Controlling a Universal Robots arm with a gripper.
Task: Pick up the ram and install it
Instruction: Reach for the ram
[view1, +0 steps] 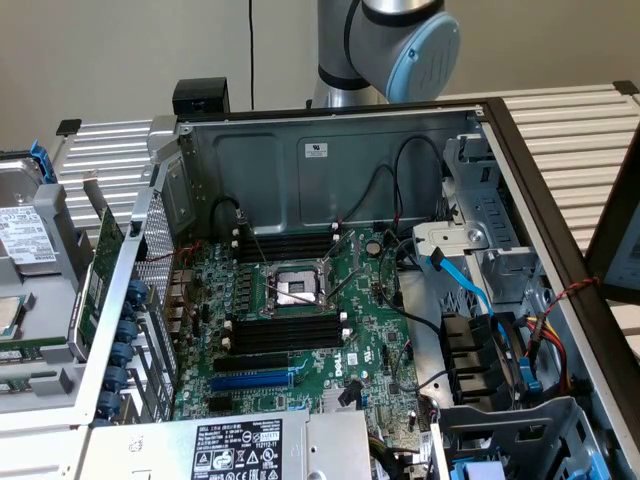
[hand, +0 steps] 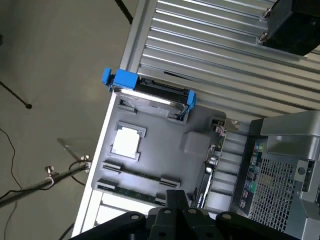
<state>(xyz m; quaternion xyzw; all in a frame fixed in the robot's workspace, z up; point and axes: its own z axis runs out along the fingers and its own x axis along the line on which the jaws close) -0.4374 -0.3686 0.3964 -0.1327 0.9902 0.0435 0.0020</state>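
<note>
In the exterior view we see the open grey metal computer case (view1: 330, 160) with the green motherboard (view1: 300, 320) inside it. The long black memory slots (view1: 285, 335) on both sides of the square metal processor socket (view1: 292, 288) are all empty, so we judge that nothing is installed yet. The silver and blue robot arm (view1: 390, 40) stands behind the case. At the exterior view's left, a grey plastic parts tray (view1: 52, 205) sits just beside the case.

In the wrist view we look down on this tray (hand: 165, 135). The ram (hand: 137, 173), a long thin green circuit-board stick, lies in its holder there. A second stick of the same kind (hand: 127, 192) lies parallel, just beside it. A silver hard drive in a blue carrier (hand: 150, 97) and a square processor chip (hand: 127, 141) lie in the tray too. The black gripper (hand: 175, 197) hangs above the tray near one end of the sticks and touches nothing. Its fingers are pressed together and carry nothing.

We judge the step in hand to be the approach for the pick-up. A grasp calls for spread fingers, placed across the thin stick near its middle, without disturbing the neighbour.
</note>
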